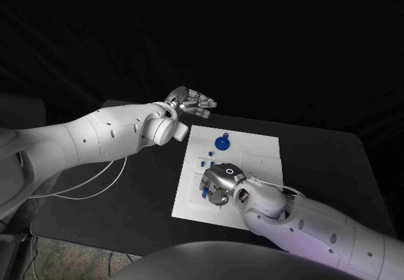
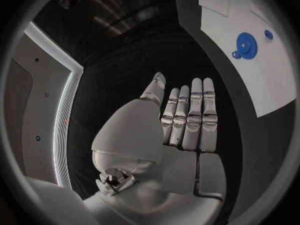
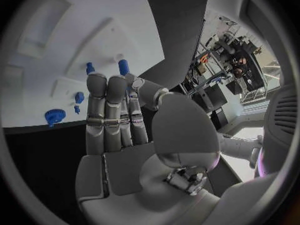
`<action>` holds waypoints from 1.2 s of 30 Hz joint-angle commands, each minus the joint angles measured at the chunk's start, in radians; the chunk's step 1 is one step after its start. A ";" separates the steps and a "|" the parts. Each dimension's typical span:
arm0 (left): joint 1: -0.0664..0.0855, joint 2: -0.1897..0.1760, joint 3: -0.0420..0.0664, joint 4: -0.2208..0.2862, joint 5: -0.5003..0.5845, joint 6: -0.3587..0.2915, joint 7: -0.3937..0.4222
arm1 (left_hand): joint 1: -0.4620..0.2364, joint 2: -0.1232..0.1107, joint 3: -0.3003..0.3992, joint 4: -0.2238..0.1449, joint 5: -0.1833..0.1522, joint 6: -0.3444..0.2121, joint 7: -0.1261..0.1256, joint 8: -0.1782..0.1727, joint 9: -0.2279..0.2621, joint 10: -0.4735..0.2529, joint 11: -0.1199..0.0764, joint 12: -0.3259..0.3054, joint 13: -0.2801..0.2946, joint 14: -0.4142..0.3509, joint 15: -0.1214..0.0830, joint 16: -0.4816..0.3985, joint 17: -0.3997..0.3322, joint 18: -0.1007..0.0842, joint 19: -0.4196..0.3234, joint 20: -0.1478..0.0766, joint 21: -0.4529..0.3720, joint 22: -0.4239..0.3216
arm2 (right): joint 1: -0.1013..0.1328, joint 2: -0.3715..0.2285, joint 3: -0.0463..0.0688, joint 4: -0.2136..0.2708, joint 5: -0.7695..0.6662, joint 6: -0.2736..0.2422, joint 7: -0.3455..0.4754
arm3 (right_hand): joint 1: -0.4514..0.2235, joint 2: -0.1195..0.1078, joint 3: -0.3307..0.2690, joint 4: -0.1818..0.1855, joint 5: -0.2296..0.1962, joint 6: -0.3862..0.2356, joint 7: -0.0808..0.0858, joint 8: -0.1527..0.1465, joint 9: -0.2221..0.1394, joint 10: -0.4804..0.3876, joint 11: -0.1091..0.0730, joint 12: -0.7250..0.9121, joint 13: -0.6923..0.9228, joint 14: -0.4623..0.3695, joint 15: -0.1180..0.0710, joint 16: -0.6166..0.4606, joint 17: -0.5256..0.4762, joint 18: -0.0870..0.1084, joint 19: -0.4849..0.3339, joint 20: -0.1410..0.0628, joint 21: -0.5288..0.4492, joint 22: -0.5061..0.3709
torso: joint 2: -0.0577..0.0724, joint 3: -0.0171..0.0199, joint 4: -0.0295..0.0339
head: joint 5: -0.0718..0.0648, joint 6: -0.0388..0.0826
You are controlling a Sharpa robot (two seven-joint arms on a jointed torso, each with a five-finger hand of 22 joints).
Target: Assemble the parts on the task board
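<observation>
The task board (image 1: 253, 169) is lying in the middle of the black table (image 1: 135, 198), and the assembly looks early to middling — several blue parts are showing on it, but how many are seated is hard to judge. A blue gear (image 1: 222, 142) is sitting flat near the board's far end, with a small blue knob just beside it; in the left wrist view that gear (image 2: 247, 45) appears to be resting on the plate, though whether it is on its post I cannot tell. Smaller blue pegs (image 1: 205, 165) are standing or lying nearer the middle of the board.

The right hand (image 1: 222, 182) is hovering low over the board's near half, its fingers (image 3: 106, 110) closed around a blue peg (image 3: 124, 66). It seems to be holding the peg, though whether the peg is clear of the board I cannot tell.

The left hand (image 1: 190, 103) is waiting off the board's far corner, above the table, fingers (image 2: 190, 117) extended side by side and empty. Most of the placing, by my reading, is still to be done.
</observation>
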 commanded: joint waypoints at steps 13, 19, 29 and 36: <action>0.000 0.000 0.001 0.003 -0.003 0.017 -0.002 | 0.000 0.012 0.000 0.010 0.003 -0.009 -0.002 -0.002 0.001 -0.008 -0.001 -0.004 0.000 -0.008 -0.001 -0.004 0.000 0.008 0.002 0.002 0.006 -0.003 | -0.001 0.000 -0.004 -0.018 -0.014 0.019 -0.009 | -0.004 0.009 -0.001 -0.002 0.006 0.006 0.001 0.004 0.001 0.070 -0.042 0.002 0.005 -0.002 -0.006 -0.006 -0.001 0.015 0.033 -0.004 -0.011 0.003 | 0.000 0.0000 0.0007 | 0.006 -0.011; 0.000 0.001 0.001 0.004 -0.003 0.018 -0.003 | -0.001 0.012 0.000 0.012 0.003 -0.010 -0.002 -0.002 0.001 -0.007 -0.001 -0.004 0.000 -0.008 -0.001 -0.004 0.000 0.008 0.002 0.002 0.006 -0.003 | -0.001 0.002 -0.004 -0.021 -0.010 0.016 -0.006 | -0.004 0.009 -0.001 -0.003 0.007 0.006 0.001 0.004 0.001 0.070 -0.042 0.002 0.005 -0.002 -0.006 -0.006 -0.001 0.016 0.033 -0.004 -0.015 0.004 | 0.000 -0.0003 -0.0001 | 0.008 -0.011; 0.000 0.000 0.001 0.004 -0.003 0.018 -0.004 | -0.001 0.012 0.000 0.012 0.003 -0.010 -0.002 -0.002 0.001 -0.007 -0.001 -0.004 0.000 -0.008 -0.001 -0.004 0.000 0.008 0.002 0.002 0.006 -0.003 | -0.006 0.011 -0.009 -0.036 -0.008 -0.006 -0.005 | -0.005 0.009 -0.001 -0.003 0.008 0.006 0.001 0.004 0.001 0.070 -0.042 0.002 0.005 -0.002 -0.007 -0.006 -0.002 0.016 0.034 -0.004 -0.017 0.006 | 0.000 0.0010 0.0017 | 0.011 -0.011; 0.000 0.000 0.001 0.004 -0.003 0.018 -0.005 | -0.001 0.012 0.000 0.013 0.003 -0.009 -0.002 -0.002 0.002 -0.008 0.000 -0.004 0.000 -0.009 -0.001 -0.004 0.001 0.008 0.002 0.002 0.006 -0.004 | -0.010 0.014 -0.011 -0.034 -0.008 -0.027 -0.009 | -0.005 0.008 -0.001 -0.003 0.008 0.007 0.001 0.004 0.001 0.071 -0.042 0.002 0.006 -0.001 -0.007 -0.006 -0.002 0.016 0.035 -0.004 -0.016 0.007 | -0.001 -0.0003 0.0001 | 0.011 -0.011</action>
